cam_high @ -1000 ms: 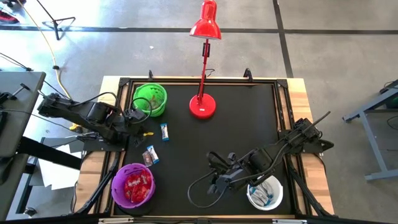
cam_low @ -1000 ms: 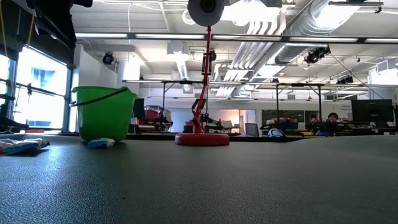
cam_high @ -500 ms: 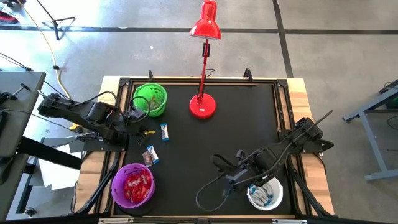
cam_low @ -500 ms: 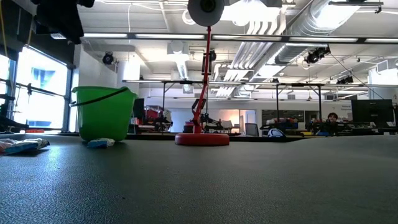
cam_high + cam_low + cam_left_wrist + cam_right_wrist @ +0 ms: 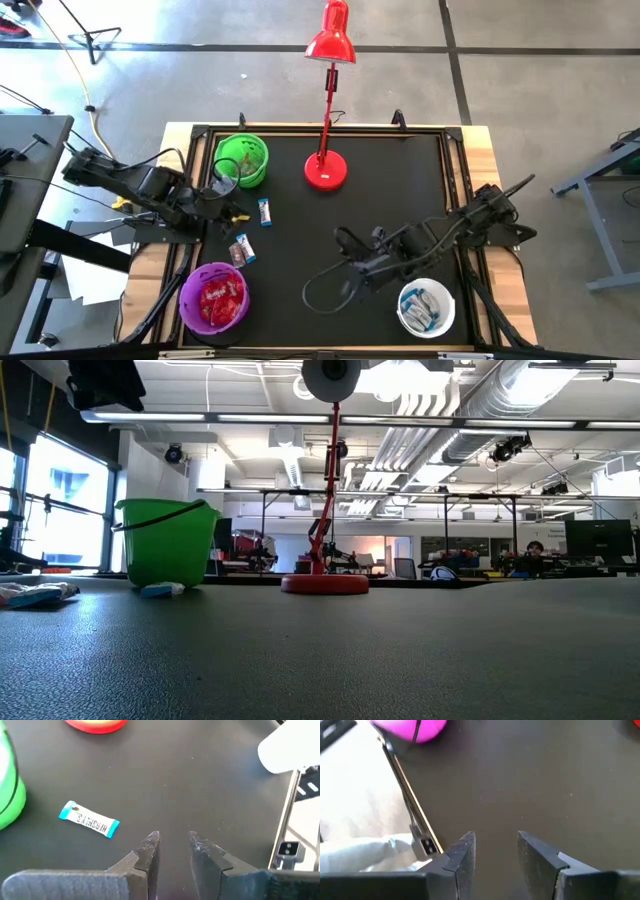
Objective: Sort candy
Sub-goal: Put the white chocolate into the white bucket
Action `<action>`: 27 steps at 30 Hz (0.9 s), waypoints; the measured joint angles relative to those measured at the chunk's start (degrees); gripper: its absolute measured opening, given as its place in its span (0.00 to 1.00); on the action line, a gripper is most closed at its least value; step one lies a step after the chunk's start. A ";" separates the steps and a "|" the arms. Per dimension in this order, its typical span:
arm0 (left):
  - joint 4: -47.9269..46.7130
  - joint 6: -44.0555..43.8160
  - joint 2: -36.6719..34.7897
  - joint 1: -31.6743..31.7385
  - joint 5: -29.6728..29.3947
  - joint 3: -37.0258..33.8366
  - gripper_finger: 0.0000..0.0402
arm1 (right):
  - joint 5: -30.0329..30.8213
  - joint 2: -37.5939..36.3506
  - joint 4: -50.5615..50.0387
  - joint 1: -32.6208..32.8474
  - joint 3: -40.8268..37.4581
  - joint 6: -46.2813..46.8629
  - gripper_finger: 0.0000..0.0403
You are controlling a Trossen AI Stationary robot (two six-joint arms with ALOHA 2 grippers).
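High view first: three small wrapped candies (image 5: 252, 232) are seen loose on the black desk (image 5: 380, 190) between the green plastic bowl (image 5: 241, 160) and the purple plastic bowl (image 5: 214, 298), which is filled with red ones. Blue-and-white ones are kept in the white bowl (image 5: 426, 309), so colour-sorting is probably meant. The left hand (image 5: 233, 208) is held released and empty just beside a blue-and-white piece (image 5: 89, 819). The right hand (image 5: 350, 266) is moving released, nothing gripped, away from the white bowl.

Three bowls (image 5: 241, 160), one red lamp (image 5: 326, 170), three loose candies (image 5: 265, 211)
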 joint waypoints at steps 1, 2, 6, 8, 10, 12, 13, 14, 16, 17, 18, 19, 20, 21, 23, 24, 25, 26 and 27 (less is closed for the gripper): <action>0.02 0.45 0.01 -0.46 0.00 0.00 0.21 | 0.36 0.00 0.72 -0.49 0.00 0.08 0.35; 0.01 0.84 -0.01 -0.91 0.00 0.00 0.21 | 0.60 0.00 1.75 -0.93 0.00 0.34 0.35; -0.02 3.49 -0.01 -2.20 0.00 0.00 0.21 | 2.61 0.04 6.06 -3.15 0.00 -0.11 0.35; -0.02 5.04 0.00 -2.65 0.00 0.00 0.21 | 4.78 0.18 8.64 -4.53 0.00 -0.48 0.35; -0.02 6.82 0.01 -2.95 -0.09 0.00 0.21 | 6.53 0.49 12.04 -6.06 0.00 -0.57 0.35; -0.04 8.26 -0.01 -3.27 -0.79 0.00 0.21 | 6.46 1.26 15.10 -8.08 0.03 -0.64 0.35; -0.02 8.87 -0.01 -3.41 -1.45 0.00 0.21 | 5.97 1.74 16.40 -9.09 0.04 -1.25 0.35; -0.07 9.52 -0.11 -3.57 -2.37 0.00 0.21 | 5.29 2.44 16.67 -10.22 0.04 -2.39 0.35; -0.08 11.00 -0.41 -3.85 -4.12 0.00 0.21 | 3.91 4.28 17.65 -12.49 0.04 -4.18 0.35; -0.13 11.95 -0.61 -3.95 -4.77 0.00 0.21 | 2.96 5.30 18.22 -13.63 0.04 -5.26 0.35; -0.18 12.84 -0.83 -3.96 -5.31 0.00 0.21 | 1.75 6.38 18.98 -14.73 0.02 -6.62 0.35; -0.14 13.81 -1.10 -3.96 -5.77 0.00 0.21 | 0.25 7.27 20.41 -15.85 -0.02 -8.37 0.35; -0.23 14.80 -1.43 -3.96 -6.21 0.00 0.21 | -1.74 7.99 22.26 -16.97 -0.02 -10.49 0.35; -0.32 15.61 -1.89 -3.96 -6.83 0.00 0.21 | -3.45 8.40 24.04 -18.09 -0.02 -12.60 0.35; -0.26 16.64 -3.04 -3.96 -8.42 0.00 0.21 | -4.68 8.69 27.56 -20.17 -0.02 -15.71 0.35; -0.30 17.05 -3.70 -3.96 -9.27 0.00 0.21 | -4.66 8.72 29.04 -21.21 -0.02 -17.07 0.35; -0.27 17.18 -4.36 -3.96 -10.31 0.00 0.21 | -4.61 8.72 29.96 -22.33 -0.02 -18.39 0.35; -0.28 17.19 -5.12 -3.96 -11.31 0.00 0.21 | -4.38 8.73 30.58 -23.44 -0.02 -19.68 0.35; -0.32 17.15 -5.95 -3.96 -12.24 0.00 0.21 | -3.64 8.75 30.91 -24.45 -0.02 -20.67 0.35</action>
